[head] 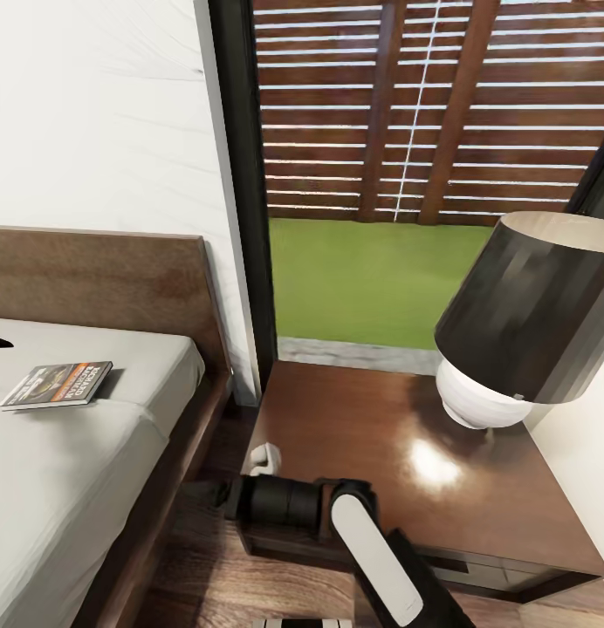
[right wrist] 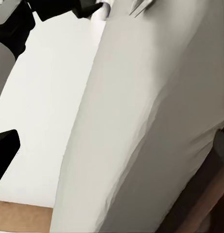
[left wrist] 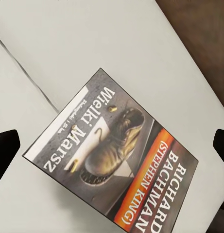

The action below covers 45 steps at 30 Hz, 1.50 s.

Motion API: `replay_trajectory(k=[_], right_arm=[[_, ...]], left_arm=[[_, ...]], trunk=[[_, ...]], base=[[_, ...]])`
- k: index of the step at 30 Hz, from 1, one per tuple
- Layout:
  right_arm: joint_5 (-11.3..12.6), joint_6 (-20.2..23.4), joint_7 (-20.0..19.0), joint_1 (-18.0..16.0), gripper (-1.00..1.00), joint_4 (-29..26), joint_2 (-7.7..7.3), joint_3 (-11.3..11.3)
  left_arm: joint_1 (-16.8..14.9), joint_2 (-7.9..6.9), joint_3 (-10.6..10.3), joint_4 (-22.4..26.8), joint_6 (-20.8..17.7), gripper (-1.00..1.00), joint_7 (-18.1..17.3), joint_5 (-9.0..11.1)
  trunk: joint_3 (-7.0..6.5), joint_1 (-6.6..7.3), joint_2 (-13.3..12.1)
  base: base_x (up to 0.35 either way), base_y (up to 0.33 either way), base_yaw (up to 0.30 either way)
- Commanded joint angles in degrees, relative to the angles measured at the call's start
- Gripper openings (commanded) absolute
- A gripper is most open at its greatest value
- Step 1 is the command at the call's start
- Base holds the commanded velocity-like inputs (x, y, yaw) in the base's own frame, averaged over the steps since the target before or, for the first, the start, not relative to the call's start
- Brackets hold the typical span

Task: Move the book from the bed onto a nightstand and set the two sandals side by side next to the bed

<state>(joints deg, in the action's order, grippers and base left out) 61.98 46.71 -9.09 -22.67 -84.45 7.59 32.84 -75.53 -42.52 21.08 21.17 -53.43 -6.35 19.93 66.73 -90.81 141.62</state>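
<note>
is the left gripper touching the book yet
Apart. In the left wrist view both fingertips flank the book with bare mattress between.

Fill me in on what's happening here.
The robot stands between the bed and a nightstand that carries a lamp. The book lies flat on the mattress, not yet gripped. The left gripper hovers over it, jaws wide open on either side.
</note>
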Motion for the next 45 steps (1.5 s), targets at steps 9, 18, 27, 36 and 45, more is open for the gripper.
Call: replay_trajectory(k=[9,18,27,36,45], right_arm=[[11.8,1.2,10.9,-7.1,1.0,-0.4,1.22,-6.2],[20.2,1.3,23.7,-14.7,1.0,0.0,1.24,-9.8],[28.1,1.0,30.5,-17.3,1.0,-0.2,1.09,-12.0],[29.1,1.1,31.3,-17.5,1.0,-0.2,1.03,-11.7],[29.2,1.1,31.4,-17.4,1.0,0.0,0.99,-11.7]], left_arm=[[-0.1,-0.16,0.4,0.2,0.2,1.0,0.0,-0.7],[-0.1,-0.45,0.6,3.5,0.3,1.0,4.1,-0.5],[-0.1,0.22,0.7,4.9,0.4,1.0,8.4,-0.1],[-0.2,0.62,0.7,5.1,0.3,1.0,9.1,0.0],[-0.2,0.6,0.6,5.2,0.2,1.0,9.1,0.0]], trunk=[[0.05,0.01,0.0],[0.05,0.01,0.0],[0.05,0.01,0.0],[0.05,0.01,0.0],[0.05,0.01,0.0]], base=[[0.0,0.0,0.0],[0.0,0.0,0.0],[0.0,0.0,0.0],[0.0,0.0,0.0],[0.0,0.0,0.0]])
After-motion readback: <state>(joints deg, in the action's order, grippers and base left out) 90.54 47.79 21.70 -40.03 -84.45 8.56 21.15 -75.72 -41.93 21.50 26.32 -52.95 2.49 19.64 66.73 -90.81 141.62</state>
